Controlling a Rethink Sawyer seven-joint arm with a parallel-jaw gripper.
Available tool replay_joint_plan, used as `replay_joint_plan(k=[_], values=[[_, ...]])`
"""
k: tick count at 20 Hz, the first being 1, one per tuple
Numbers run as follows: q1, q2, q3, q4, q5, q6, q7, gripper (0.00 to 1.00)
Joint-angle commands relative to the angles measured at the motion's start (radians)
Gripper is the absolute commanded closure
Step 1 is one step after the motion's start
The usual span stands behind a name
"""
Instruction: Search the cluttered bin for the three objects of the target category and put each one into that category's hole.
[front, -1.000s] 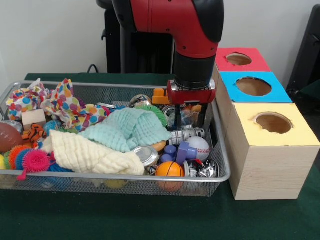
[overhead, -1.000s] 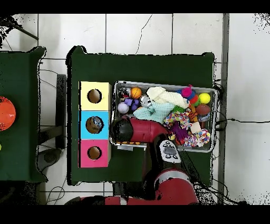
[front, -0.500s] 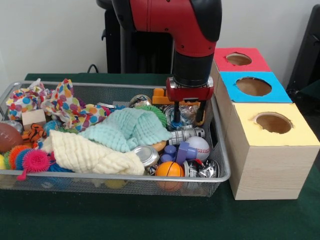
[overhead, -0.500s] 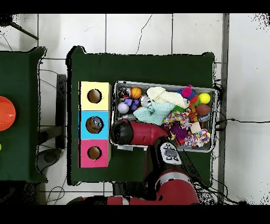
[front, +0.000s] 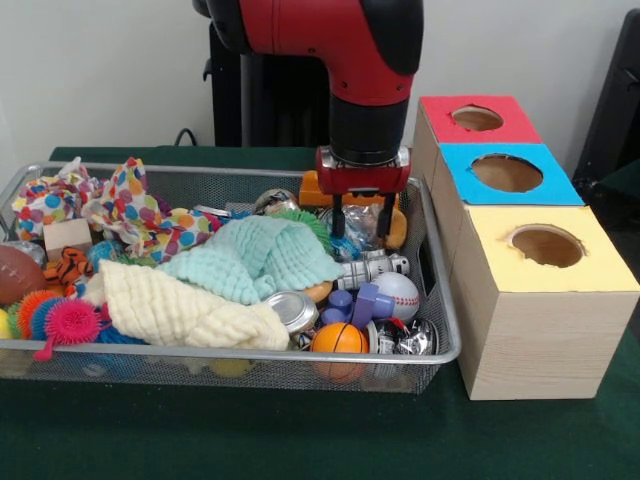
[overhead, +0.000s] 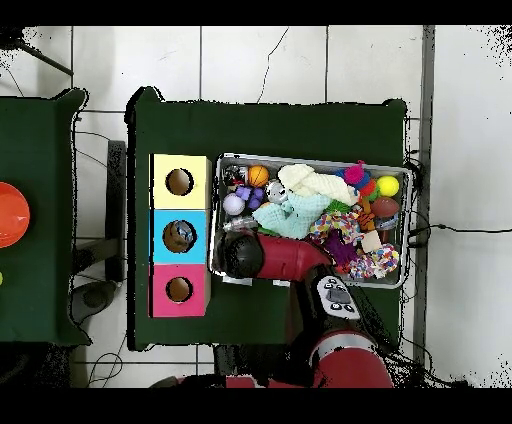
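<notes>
- A wire mesh bin (front: 445, 330) sits on the green tabletop (front: 250, 435), and I place everything else from it.
- At the bin's left end lie a brown football (front: 15, 272), a tiger-striped toy (front: 68, 267), a small wooden block (front: 66, 236) and a pink spiky ball (front: 70, 320), with an orange spiky ball (front: 28, 306) just beside it.
- A polka-dot cloth (front: 135, 215) is bunched along the bin's back left.
- A pale yellow cloth (front: 180, 310) drapes over the front left part of the bin, and a mint green cloth (front: 255, 255) is heaped in the bin's middle, overlapping it.
- A shiny can (front: 292, 310) pokes out from under the cloths at the bin's front centre.
- A small basketball (front: 339, 338) rests against the bin's front wall, right of centre.
- Blue plastic pieces (front: 358, 303) sit just behind the basketball, and a baseball (front: 400, 293) lies just to their right.
- A crumpled silver wrapper (front: 415, 338) fills the bin's front right corner.
- The red and black arm comes down over the bin's back right part; its hand (front: 360, 222) has its two fingers (front: 340, 218) apart, tips down among shiny clutter, gripping nothing I can see.
- An orange toy (front: 318, 190) shows behind the hand at the bin's back wall.
- Right of the bin stands a wooden box with three round holes: the yellow hole (front: 547, 245) nearest the bin's front, the blue hole (front: 508, 172) in the middle, the red hole (front: 477, 118) at the back.
- From overhead, something dark lies inside the blue hole; I cannot tell what.
</notes>
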Motion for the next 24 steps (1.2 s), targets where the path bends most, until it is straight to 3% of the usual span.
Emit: replay_joint_plan(k=[1, 10, 19, 24], values=[[-0.06, -0.007, 0.076, 0.077, -0.07, 0.014, 0.037, 0.0], [-0.144, -0.024, 0.073, 0.024, -0.152, 0.083, -0.058, 0.0], [-0.168, -0.055, 0.114, 0.036, -0.16, 0.135, -0.037, 0.0], [-0.121, -0.04, 0.115, 0.057, -0.132, 0.093, 0.049, 0.0]])
